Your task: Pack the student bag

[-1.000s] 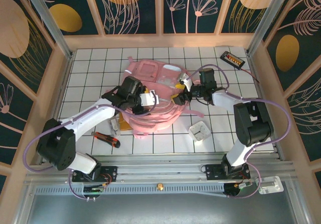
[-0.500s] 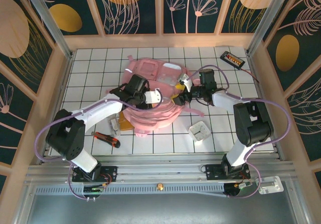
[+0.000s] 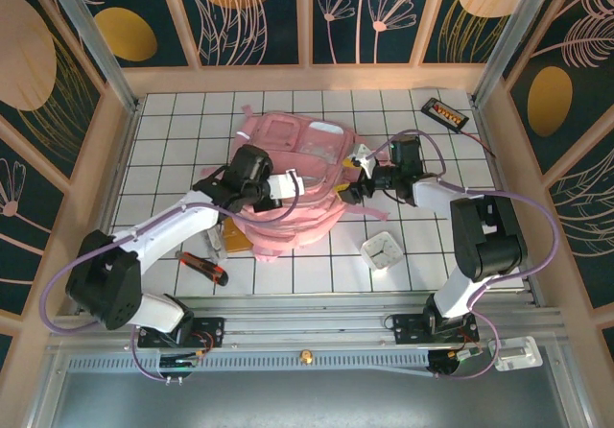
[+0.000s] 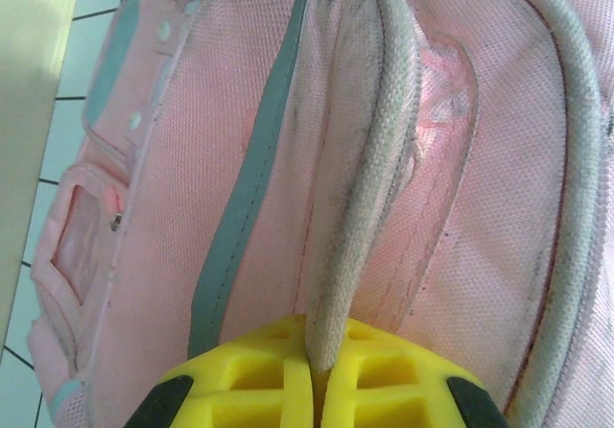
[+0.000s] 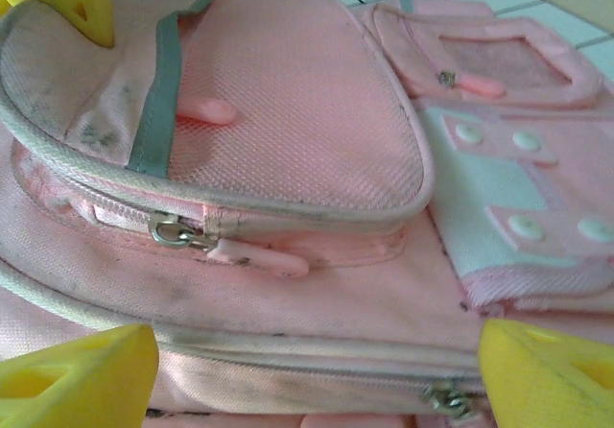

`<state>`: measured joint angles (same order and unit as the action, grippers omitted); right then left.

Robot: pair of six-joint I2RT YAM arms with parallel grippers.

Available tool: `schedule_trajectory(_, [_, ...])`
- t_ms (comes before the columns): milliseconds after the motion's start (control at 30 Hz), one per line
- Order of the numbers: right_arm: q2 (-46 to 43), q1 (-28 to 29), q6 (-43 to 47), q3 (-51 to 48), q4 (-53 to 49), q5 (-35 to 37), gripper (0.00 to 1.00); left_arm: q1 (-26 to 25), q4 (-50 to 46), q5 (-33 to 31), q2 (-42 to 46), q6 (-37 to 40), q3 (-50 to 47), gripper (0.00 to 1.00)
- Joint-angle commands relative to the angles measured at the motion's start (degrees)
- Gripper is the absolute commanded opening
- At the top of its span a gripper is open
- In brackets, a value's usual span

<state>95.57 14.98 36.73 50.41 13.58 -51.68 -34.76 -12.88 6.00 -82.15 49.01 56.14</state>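
Two pincers meet the student bag point(image 3: 293, 150): the left pincer point(image 4: 317, 375) is clamped tight on its corded rim point(image 4: 360, 207) straight ahead, while the right pincer point(image 5: 312, 380) stands wide, the bag's zipped pocket point(image 5: 288, 121) lying just before its yellow fingers point(image 5: 77, 370).

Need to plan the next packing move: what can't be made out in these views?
Inside of the student bag: top external, hidden by its own fabric and the left end effector.
Brown flat item: top external, mostly under the left arm and bag.
White object: top external, too small to identify.
Lower zipper pull: right wrist, cut off by bottom edge.
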Motion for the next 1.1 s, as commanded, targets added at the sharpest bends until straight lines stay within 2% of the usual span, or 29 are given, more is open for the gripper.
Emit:
schedule_trajectory(0, [2.02,0.37,3.69,3.13,0.73,-4.76,0.87,0.62,6.29,2.26,3.02,-1.2,-2.4,0.0])
schedule_trajectory(233, [7.43,3.39,4.69,6.26,-2.12,-6.95,0.85,0.8,8.82,3.48,2.85,-2.13,-3.0,0.0])
schedule_trajectory(500, [10.6,3.76,2.65,6.15,-1.01,-6.52,0.81,0.92,8.67,3.58,3.04,-2.08,-2.46,0.0])
schedule_trajectory(733, [9.94,3.88,2.81,6.6,-2.43,-6.6,0.63,1.01,8.58,3.4,2.23,-2.59,-1.65,0.0])
schedule_trajectory(833, [8.7,3.83,3.17,5.26,-2.99,-5.98,0.61,0.93,8.42,2.73,1.9,-2.53,-1.48,0.0])
schedule_trajectory(933, [7.44,3.91,2.84,3.63,-2.43,-6.06,0.53,1.01,8.4,2.1,1.73,-2.73,-1.41,0.0])
schedule_trajectory(1067, [6.48,4.02,1.77,2.09,-1.3,-5.85,0.52,0.95,8.14,1.71,1.69,-2.76,-1.38,0.0])
